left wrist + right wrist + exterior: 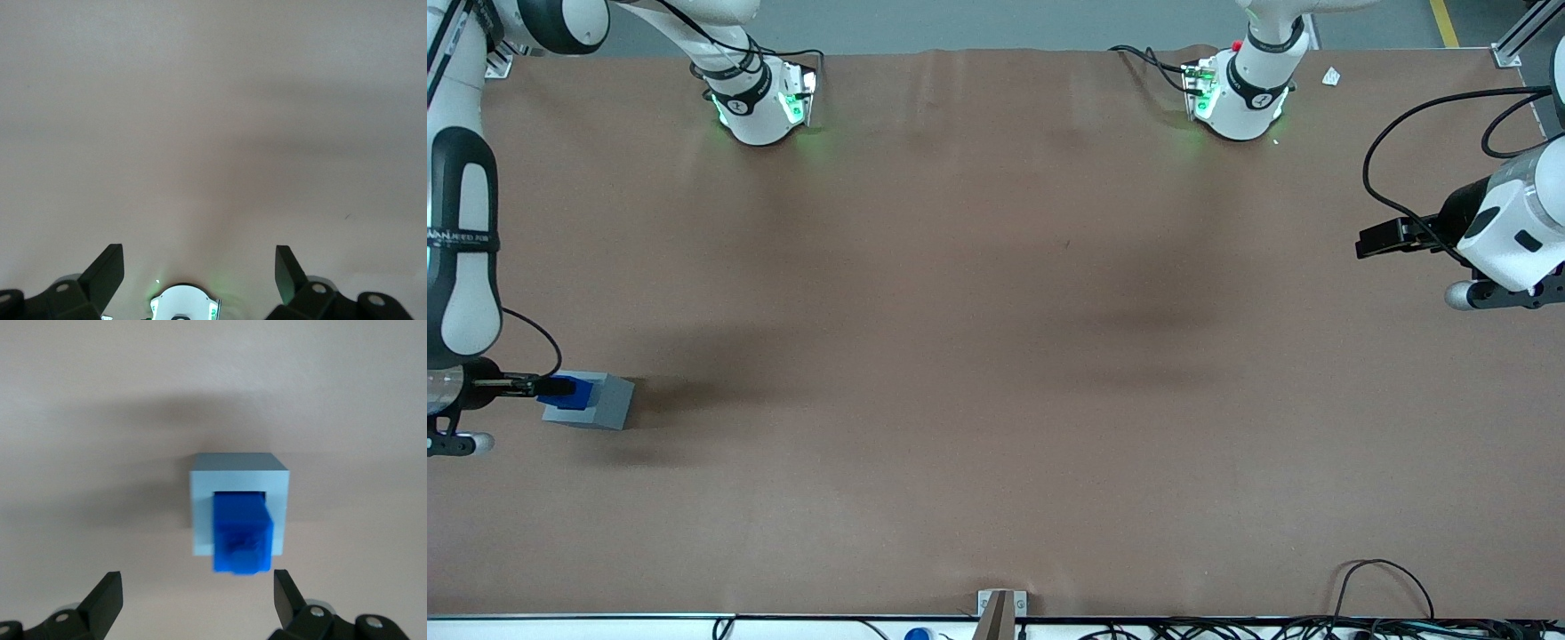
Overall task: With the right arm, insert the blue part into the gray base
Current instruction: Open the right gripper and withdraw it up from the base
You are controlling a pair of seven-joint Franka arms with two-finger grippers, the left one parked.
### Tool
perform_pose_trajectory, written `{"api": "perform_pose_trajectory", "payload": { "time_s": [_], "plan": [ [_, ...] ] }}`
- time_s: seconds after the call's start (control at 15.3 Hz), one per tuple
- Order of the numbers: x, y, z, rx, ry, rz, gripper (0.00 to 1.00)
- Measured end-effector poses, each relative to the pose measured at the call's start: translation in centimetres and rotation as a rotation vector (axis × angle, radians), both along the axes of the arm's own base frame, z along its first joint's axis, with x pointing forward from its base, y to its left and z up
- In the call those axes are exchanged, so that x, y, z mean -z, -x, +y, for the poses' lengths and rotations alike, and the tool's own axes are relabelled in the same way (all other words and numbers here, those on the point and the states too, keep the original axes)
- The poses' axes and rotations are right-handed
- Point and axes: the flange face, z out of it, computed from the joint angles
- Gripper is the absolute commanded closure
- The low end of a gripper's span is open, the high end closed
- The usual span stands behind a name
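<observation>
The blue part [569, 392] sat in the gray base [596, 402] at the working arm's end of the table [996, 356] in the front view, the gripper [541, 388] just beside it; the right arm [461, 258] bore a lettered black band, unreadable. The left wrist view showed bare table [213, 133] and a white arm's base at the bottom edge. In the right wrist view the blue part [241, 533] stood in the recess of the gray base [239, 468], stub up, probably seated, and the gripper's [197, 593] fingers [107, 593] were spread wide, holding nothing, apparently released

Brown table [996, 356], cables [1316, 629] at edge
</observation>
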Motion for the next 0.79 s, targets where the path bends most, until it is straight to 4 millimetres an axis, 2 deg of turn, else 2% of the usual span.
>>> {"api": "perform_pose_trajectory", "payload": {
  "time_s": [0.2,0.46,0.59,0.79],
  "plan": [
    [-5.1,-0.1,4.3,0.041,0.011,-0.022,0.00],
    [-12.4,1.5,10.7,0.052,0.014,-0.049,0.00],
    [-15.9,2.9,12.5,0.033,0.009,-0.083,0.00],
    [-20.3,6.2,14.5,0.004,-0.005,-0.127,0.00]
  ]
}}
